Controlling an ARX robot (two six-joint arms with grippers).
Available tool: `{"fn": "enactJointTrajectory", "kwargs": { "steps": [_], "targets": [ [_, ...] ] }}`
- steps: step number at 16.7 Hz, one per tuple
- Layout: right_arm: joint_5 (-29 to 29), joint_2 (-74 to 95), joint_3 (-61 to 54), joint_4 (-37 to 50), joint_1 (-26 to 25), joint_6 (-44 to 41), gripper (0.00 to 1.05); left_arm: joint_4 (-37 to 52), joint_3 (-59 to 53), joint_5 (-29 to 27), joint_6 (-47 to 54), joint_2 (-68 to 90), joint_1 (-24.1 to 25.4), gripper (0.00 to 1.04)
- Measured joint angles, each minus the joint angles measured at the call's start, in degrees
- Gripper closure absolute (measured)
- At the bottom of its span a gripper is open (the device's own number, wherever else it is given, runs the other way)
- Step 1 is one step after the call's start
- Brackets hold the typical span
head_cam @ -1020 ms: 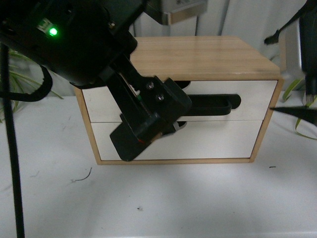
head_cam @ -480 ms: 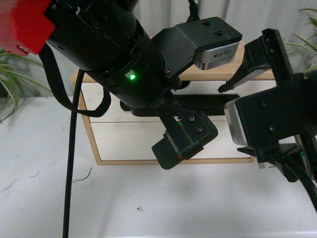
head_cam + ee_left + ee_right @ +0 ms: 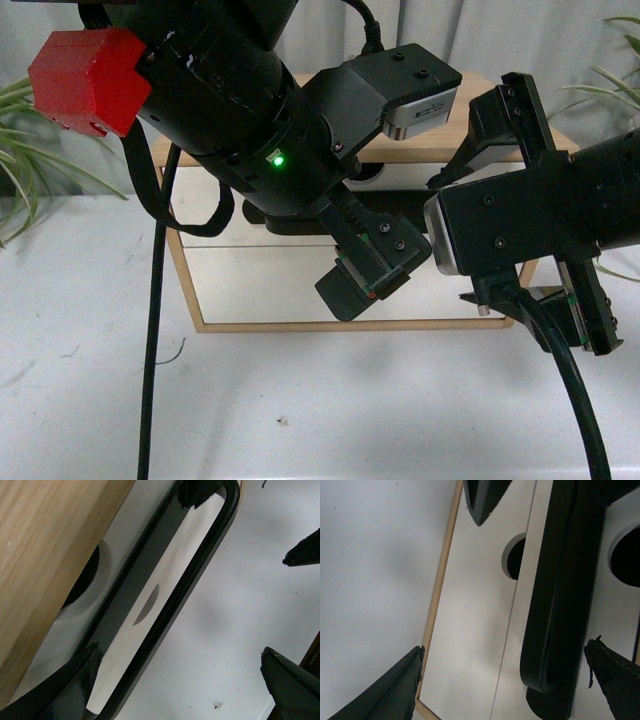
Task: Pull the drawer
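Left pincer [image 3: 179, 651] released, jaws spread with the black bar handle [image 3: 177, 605] between them. The left arm [image 3: 230, 100] slants down across the cabinet [image 3: 260, 326]. Right pincer [image 3: 505, 647] is also released, at the handle's right end. The drawer [image 3: 605, 615] sits shut in the upper slot, and the cabinet stands on the tabletop [image 3: 300, 410].

The white desk [image 3: 300, 410] is evenly lit and carries a few small dark specks [image 3: 283, 420]. A pale curtain [image 3: 500, 35] hangs behind. A left plant [image 3: 25, 165] and a right plant [image 3: 622, 30] flank the scene.
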Motion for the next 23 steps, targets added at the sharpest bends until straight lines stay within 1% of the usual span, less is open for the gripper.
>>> {"fn": "enactJointTrajectory", "kwargs": {
  "steps": [8,14,18,20,23],
  "targets": [
    [1.5,3.4,0.0,1.9,0.7,3.5,0.06,3.2,-0.3,-0.4,-1.0,4.2,0.1,0.07],
    [1.7,5.0,-1.0,4.8,1.0,4.9,0.06,5.7,-1.5,-1.0,1.1,5.1,-0.9,0.07],
    [2.3,2.6,-5.0,7.4,1.8,9.2,0.06,9.2,-3.5,-2.4,1.6,5.1,-2.6,0.07],
    [2.2,0.9,-7.8,9.3,1.9,11.1,0.06,11.2,-5.9,-1.7,0.9,3.7,-2.9,0.07],
    [2.2,-1.5,-10.9,8.8,2.2,11.7,0.06,14.4,-10.7,-0.7,-0.8,0.9,-3.7,0.07]
  ]
}}
